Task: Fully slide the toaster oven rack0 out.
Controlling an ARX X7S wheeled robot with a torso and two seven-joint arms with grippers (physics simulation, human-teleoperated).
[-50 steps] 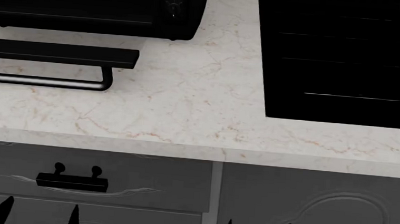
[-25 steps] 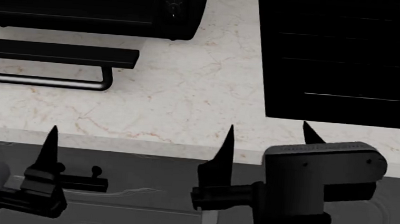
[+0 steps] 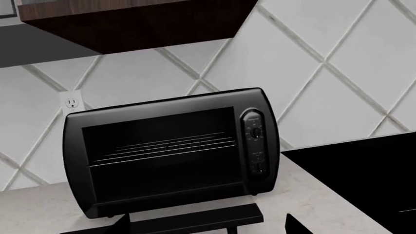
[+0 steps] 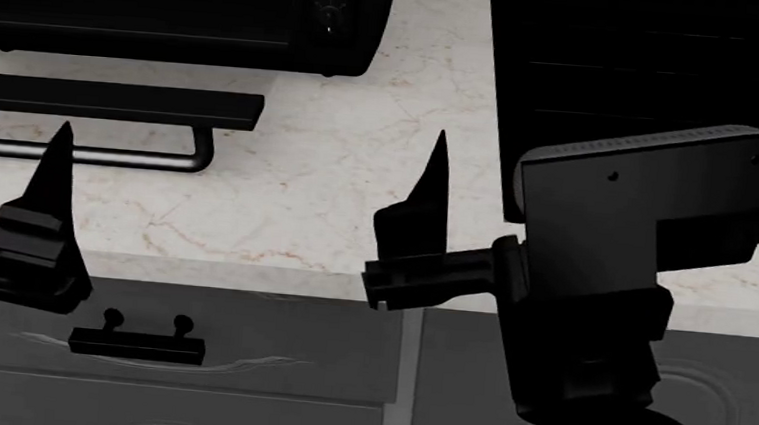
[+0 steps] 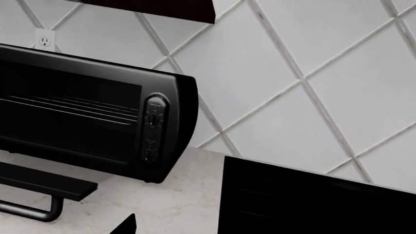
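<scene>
rack0 [image 3: 170,144] sits inside the toaster oven [image 3: 172,153] cavity, level, roughly mid-height, front rim inside the opening. I see it from both wrist cams; in the right wrist view the wires [image 5: 71,108] show as thin pale lines in the dark cavity. Nothing is touching it.

Oven door [image 4: 107,100] is folded down flat onto the counter [image 4: 341,190], bar handle [image 4: 83,154] on its front edge. Knob column [image 3: 255,146] runs down the oven's side panel. In the head view the oven body is at 11 o'clock, door just below it at about 10.

Left gripper [image 4: 7,196] is at 8 o'clock in the head view, over the counter's front edge. One pointed finger [image 4: 50,174] shows with its tip near the door handle, apart from it; the other is out of frame, so I can't tell how the jaws stand.

Right gripper [image 4: 501,196] is at 5 o'clock, also at the counter edge. One finger [image 4: 423,206] is visible over bare marble, the other hidden behind the wrist housing [image 4: 634,210]; can't tell jaw state there either. It's well clear of the oven.

Big black panel [image 4: 649,81] at 2 o'clock. Drawer pull [image 4: 138,344] below the counter at 7. Wall outlet [image 3: 71,101] on the tiled backsplash beside the oven.
</scene>
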